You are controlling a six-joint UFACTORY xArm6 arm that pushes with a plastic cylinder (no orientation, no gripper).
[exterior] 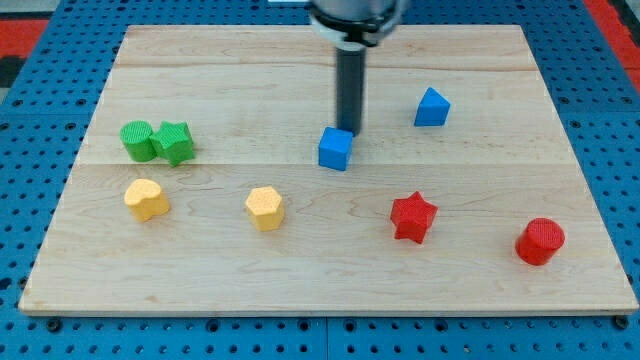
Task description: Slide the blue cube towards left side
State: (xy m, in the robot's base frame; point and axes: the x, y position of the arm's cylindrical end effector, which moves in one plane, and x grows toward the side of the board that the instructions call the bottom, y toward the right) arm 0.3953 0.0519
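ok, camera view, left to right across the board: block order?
green cylinder → yellow heart-like block → green star → yellow hexagon → blue cube, my tip at its upper right edge → red star → blue triangular block → red cylinder

The tip [351, 131] rests against the blue cube [335, 149] at its upper-right edge, mid-tabletop [300, 285]. A blue triangular block [431, 108] lies to their right. Far left, the green cylinder [137, 140] and green star [175, 143] touch. Below the cube, a yellow hexagon [265, 208] lies leftward and a red star [413, 217] rightward.
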